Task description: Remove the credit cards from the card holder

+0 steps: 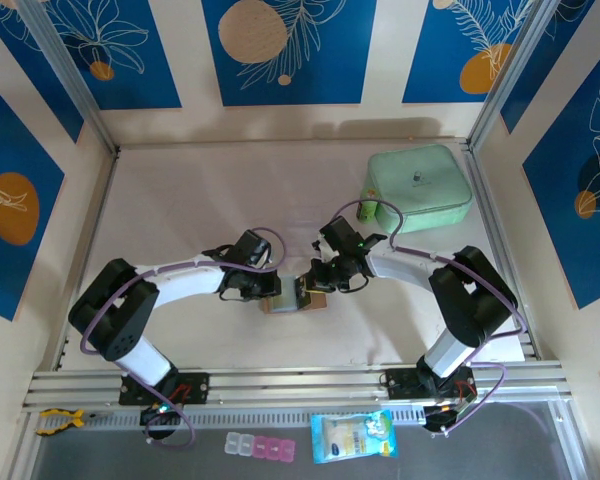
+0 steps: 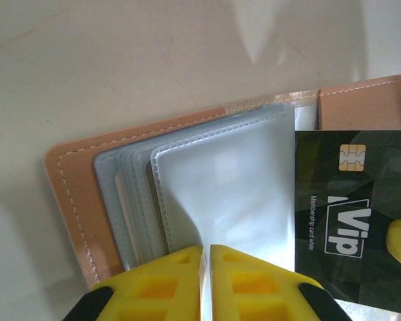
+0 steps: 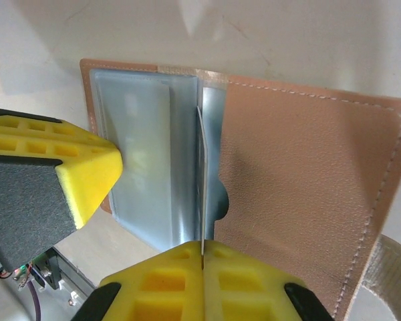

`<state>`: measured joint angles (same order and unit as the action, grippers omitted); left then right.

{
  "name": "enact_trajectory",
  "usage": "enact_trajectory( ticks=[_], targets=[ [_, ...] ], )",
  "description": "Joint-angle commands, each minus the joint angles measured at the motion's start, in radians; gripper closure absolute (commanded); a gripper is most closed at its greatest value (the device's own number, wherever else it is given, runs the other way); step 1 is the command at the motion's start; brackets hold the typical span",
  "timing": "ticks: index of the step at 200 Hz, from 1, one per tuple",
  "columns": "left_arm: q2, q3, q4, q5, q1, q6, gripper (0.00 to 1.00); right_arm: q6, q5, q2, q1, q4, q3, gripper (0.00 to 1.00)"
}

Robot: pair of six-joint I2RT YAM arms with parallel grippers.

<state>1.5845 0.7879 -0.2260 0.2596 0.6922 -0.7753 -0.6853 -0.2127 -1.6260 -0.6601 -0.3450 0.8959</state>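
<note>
Several pill boxes (image 1: 260,447) and a blue packet (image 1: 352,437) lie at the near edge, in front of the arm bases. Mid-tabletop (image 1: 180,200), your left end effector (image 2: 206,261) is clamped on a clear sleeve (image 2: 240,200) of the tan card holder (image 2: 70,194), which lies open. Your right end effector (image 3: 202,257) pinches a black VIP card (image 2: 354,214) by its edge, right beside the grey pockets. Farther back on the right sits a mint-green zip case (image 1: 418,188).

Holder (image 1: 285,304) lies mid-table between left gripper (image 2: 206,267) and right gripper (image 3: 202,257) (card (image 2: 361,200) juts from its right); case (image 1: 419,188) behind, rightward.
</note>
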Motion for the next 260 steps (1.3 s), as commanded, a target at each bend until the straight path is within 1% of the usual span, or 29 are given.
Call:
enact_trajectory(
  ticks=[1,75,96,120,135,154,170,183,206,219,240,260],
  targets=[
    [-0.011,-0.005,-0.056,-0.046,-0.006,0.028,0.87,-0.005,0.029,0.024,-0.006,-0.044,0.023,0.95],
    [-0.017,0.011,-0.049,-0.039,-0.018,0.042,0.87,0.016,0.052,0.071,-0.006,-0.102,0.066,0.95],
    [-0.028,0.014,-0.044,-0.033,-0.020,0.042,0.87,0.062,0.074,0.083,-0.005,-0.138,0.092,0.95],
    [-0.053,0.013,-0.040,-0.028,-0.025,0.045,0.86,0.158,0.094,0.100,0.004,-0.180,0.126,0.95],
    [-0.071,0.012,-0.044,-0.026,-0.025,0.045,0.84,0.251,0.105,0.113,0.010,-0.203,0.147,0.96],
    [-0.098,0.008,-0.055,-0.030,-0.029,0.045,0.82,0.395,0.080,0.110,0.030,-0.252,0.192,0.96],
    [-0.124,-0.001,-0.060,-0.035,-0.034,0.041,0.80,0.542,0.037,0.088,0.044,-0.318,0.245,0.96],
    [-0.144,-0.012,-0.061,-0.037,-0.038,0.038,0.79,0.692,-0.014,0.069,0.048,-0.368,0.280,0.97],
    [-0.184,-0.027,-0.069,-0.040,-0.050,0.044,0.76,0.894,-0.019,0.016,0.066,-0.446,0.369,1.00],
    [-0.214,-0.038,-0.072,-0.045,-0.056,0.045,0.76,1.020,0.010,-0.013,0.072,-0.466,0.405,1.00],
    [-0.261,-0.053,-0.088,-0.054,-0.072,0.046,0.76,1.205,0.104,-0.072,0.068,-0.525,0.476,1.00],
    [-0.288,-0.055,-0.125,-0.057,-0.094,0.055,0.76,1.306,0.135,-0.142,0.078,-0.590,0.560,1.00]
  ],
)
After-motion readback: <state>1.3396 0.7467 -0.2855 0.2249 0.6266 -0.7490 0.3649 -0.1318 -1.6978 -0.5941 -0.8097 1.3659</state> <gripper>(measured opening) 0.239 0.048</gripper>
